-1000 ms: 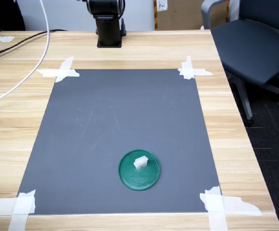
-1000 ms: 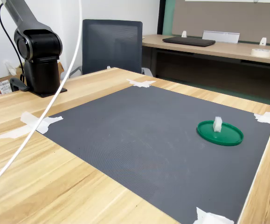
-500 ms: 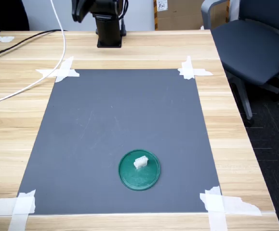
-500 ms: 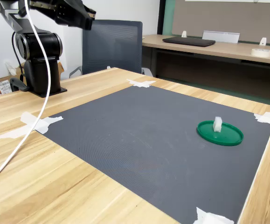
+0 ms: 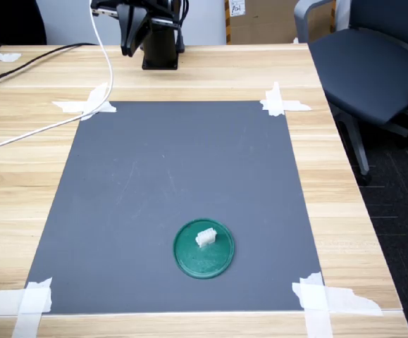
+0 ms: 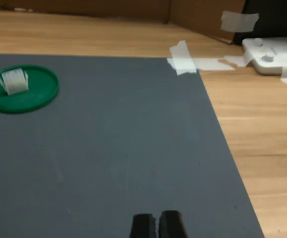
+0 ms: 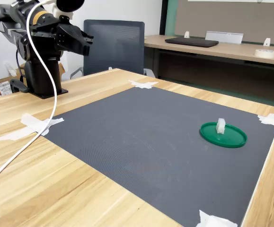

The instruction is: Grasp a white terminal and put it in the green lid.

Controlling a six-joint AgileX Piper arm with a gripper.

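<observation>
Pincer (image 6: 156, 224) up by arm base, over far edge of grey mat (image 5: 161, 176); fingertips nearly together in wrist view, thin gap only, nothing held.

White terminal (image 5: 206, 237) well away from pincer, across mat, sitting upright inside green lid (image 5: 204, 248); same in second exterior view.

Step judged: placing done, arm pulled away from lid, task looks complete.

Next move: none needed beyond parking arm; if regrasp wanted, pincer must open and cross whole mat to lid.

Arm (image 7: 42, 52): matte black, cylindrical joints on square base | cable (image 7: 32, 123): white, trailing across table | gripper (image 6: 156, 225): two black fingertips, nearly touching
</observation>
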